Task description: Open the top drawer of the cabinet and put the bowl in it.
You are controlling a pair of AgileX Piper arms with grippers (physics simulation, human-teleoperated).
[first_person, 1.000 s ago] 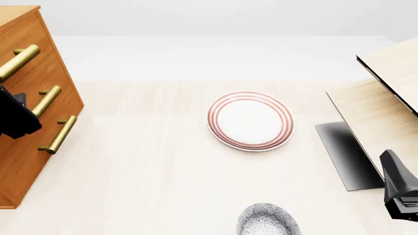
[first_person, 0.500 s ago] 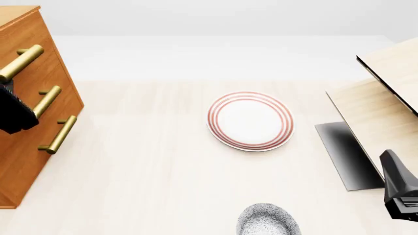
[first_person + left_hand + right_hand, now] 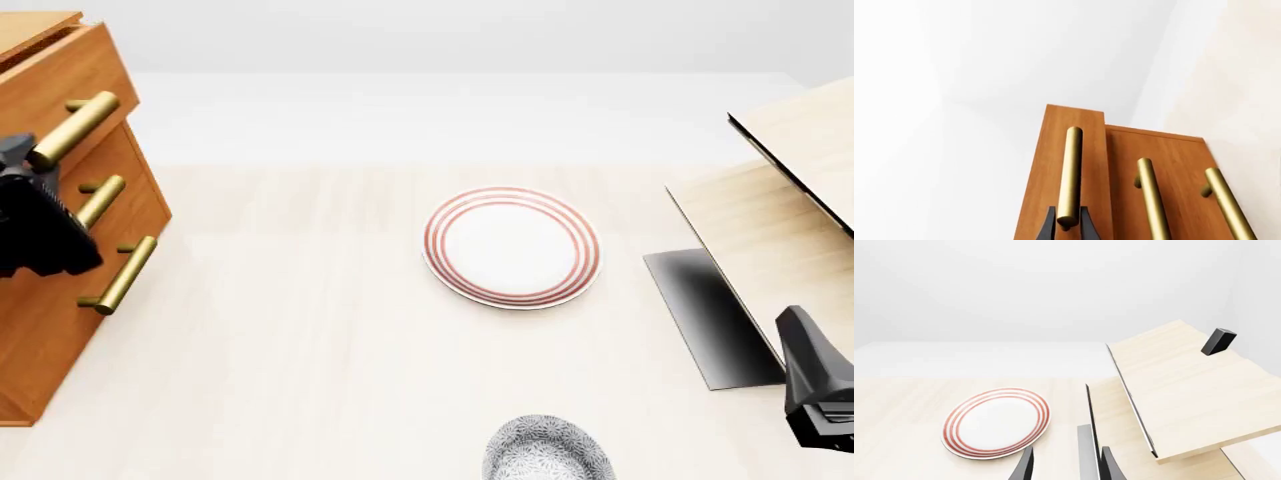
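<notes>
The orange-brown cabinet stands at the table's left edge. Its top drawer sticks out a little beyond the two lower drawers. My left gripper is shut on the near end of the top drawer's brass handle. In the left wrist view the fingers clamp that handle on the protruding drawer front. The speckled bowl sits at the table's near edge, partly cut off. My right gripper is open and empty, low at the right, right of the bowl.
A flat white plate with red rings lies mid-table and shows in the right wrist view. A pale light-wood structure with a dark grey base stands at the right. The two lower handles stay flush.
The top drawer has slid out from the cabinet toward the table's middle. My left gripper moved with its handle. The right arm, bowl and plate have not moved.
</notes>
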